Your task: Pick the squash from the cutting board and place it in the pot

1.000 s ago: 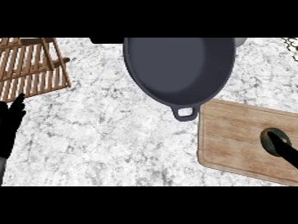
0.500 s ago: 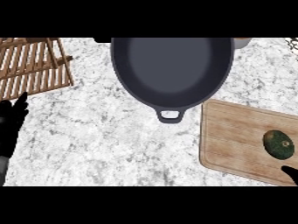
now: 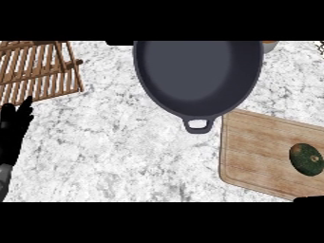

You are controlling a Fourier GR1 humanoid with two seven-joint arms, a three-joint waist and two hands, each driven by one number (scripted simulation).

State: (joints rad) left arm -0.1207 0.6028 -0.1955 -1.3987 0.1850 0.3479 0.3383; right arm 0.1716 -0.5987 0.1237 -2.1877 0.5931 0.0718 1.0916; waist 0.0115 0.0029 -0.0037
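Squash (image 3: 307, 159) sitting ungrasped on cutting board (image 3: 262, 152); left hand (image 3: 8, 137) resting, fingers straight; right hand's fingers: cannot tell; next needing reach, then pot (image 3: 196, 76).

Bare marble counter (image 3: 122, 142) lay open between the wooden rack (image 3: 27, 71) at far left and the cutting board (image 3: 262, 152) at right. The pot (image 3: 196, 76) filled the upper middle, its handle loop (image 3: 198, 125) just beside the board's far left corner.
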